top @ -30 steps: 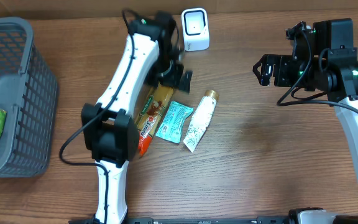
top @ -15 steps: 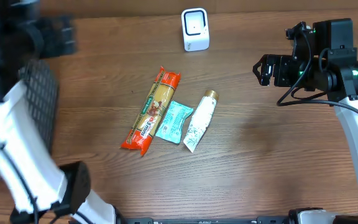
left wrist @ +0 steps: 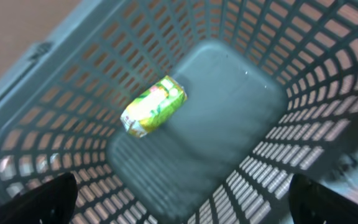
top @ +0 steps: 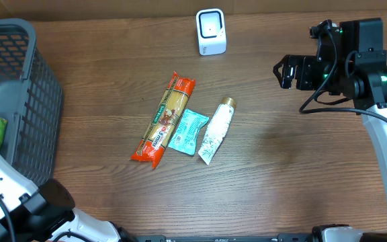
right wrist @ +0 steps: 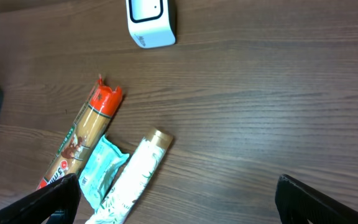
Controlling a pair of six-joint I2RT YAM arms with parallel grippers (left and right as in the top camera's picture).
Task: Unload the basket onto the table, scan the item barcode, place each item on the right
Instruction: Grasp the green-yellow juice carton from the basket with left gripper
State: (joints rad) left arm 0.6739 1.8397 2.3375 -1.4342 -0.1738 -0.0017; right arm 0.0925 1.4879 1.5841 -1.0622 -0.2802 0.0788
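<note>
Jaws on both arms hanging spread, empty. Left gripper [left wrist: 179, 208] hovering over basket [left wrist: 316, 93] w/ green-yellow pack [left wrist: 153, 105] lying inside. Right gripper [top: 284, 72] hovering far right. Pasta pack [top: 163, 119], teal sachet [top: 188, 131], tube [top: 216, 130] lying side by side at ctr, nearer than scanner [top: 211, 31].

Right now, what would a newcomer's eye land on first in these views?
Three items lie clustered in the middle: an orange pasta pack, a teal sachet and a white tube. A white scanner stands above them in the overhead view. At the left, a grey basket holds one green-yellow carton.
</note>
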